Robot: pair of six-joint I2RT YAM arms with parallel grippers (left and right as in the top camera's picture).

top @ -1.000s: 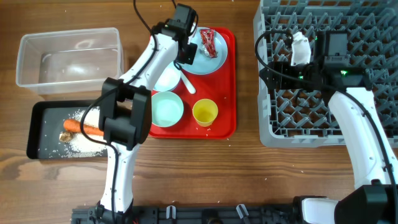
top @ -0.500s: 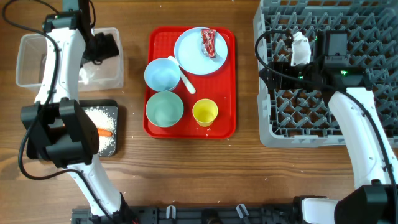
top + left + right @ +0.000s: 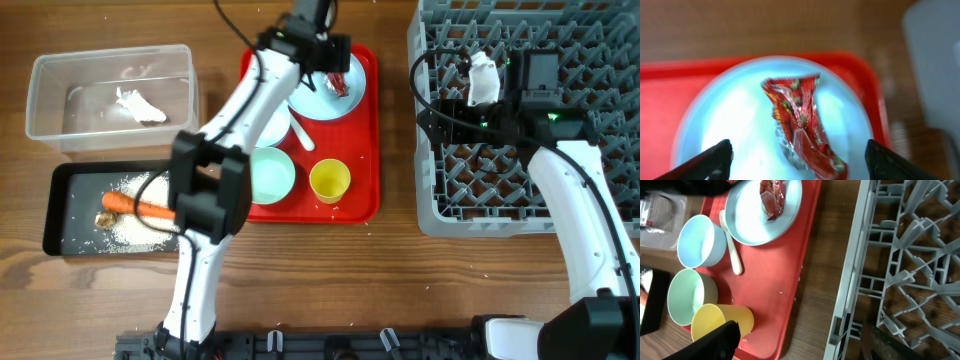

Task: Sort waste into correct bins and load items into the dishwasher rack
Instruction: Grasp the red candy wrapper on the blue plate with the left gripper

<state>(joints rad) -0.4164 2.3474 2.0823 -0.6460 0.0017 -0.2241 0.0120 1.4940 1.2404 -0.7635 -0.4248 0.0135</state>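
Observation:
A crumpled red-and-white wrapper [image 3: 800,120] lies on the round pale-blue plate [image 3: 735,120] at the back of the flat red tray [image 3: 355,205]. My left gripper [image 3: 800,165] hangs open just above it, fingers on either side of the wrapper's near end, touching nothing. A white crumpled scrap [image 3: 140,105] lies in the clear tub [image 3: 50,75]. The black bin [image 3: 60,180] holds the carrot [image 3: 135,206], rice and a brown scrap [image 3: 105,219]. My right gripper [image 3: 800,347] stands open and empty over the left edge of the grey rack [image 3: 910,255].
On the red tray also stand a pale-blue bowl, a pale-green bowl, a yellow cup [image 3: 722,322] and a white spoon [image 3: 732,250]. A strip of bare wood [image 3: 830,255] separates the tray from the rack. A few rice grains lie on the table by the tray.
My left arm swung to the clear tub and back over the plate, and its gripper opened. The white scrap now lies in the tub. The right arm has not moved.

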